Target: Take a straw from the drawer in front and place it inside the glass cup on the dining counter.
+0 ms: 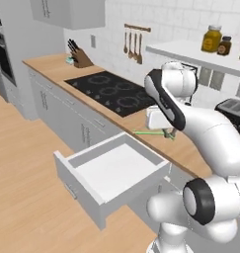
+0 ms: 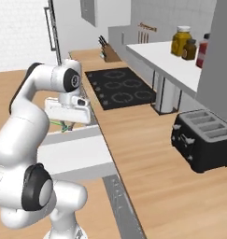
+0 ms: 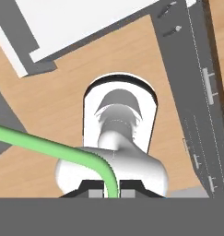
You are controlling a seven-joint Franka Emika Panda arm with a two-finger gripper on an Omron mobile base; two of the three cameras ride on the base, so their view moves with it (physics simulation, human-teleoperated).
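Gripping the green straw [image 3: 49, 146] in closed jaws above the open drawer [image 1: 111, 170], the gripper [image 1: 167, 132] likely must carry it next to the cup.

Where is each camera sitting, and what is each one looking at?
Left base view: sits behind the arm on its left, looks forward and down at the open white-inside grey drawer and black cooktop; arm rises lower right.
Right base view: behind on its right, looks along the wood wall counter past the black toaster; arm at left.
Hand view: on the hand, looks down at the floor and drawer; the gripper pinches the thin light green straw.
Both base views share the cooktop, drawer and straw.
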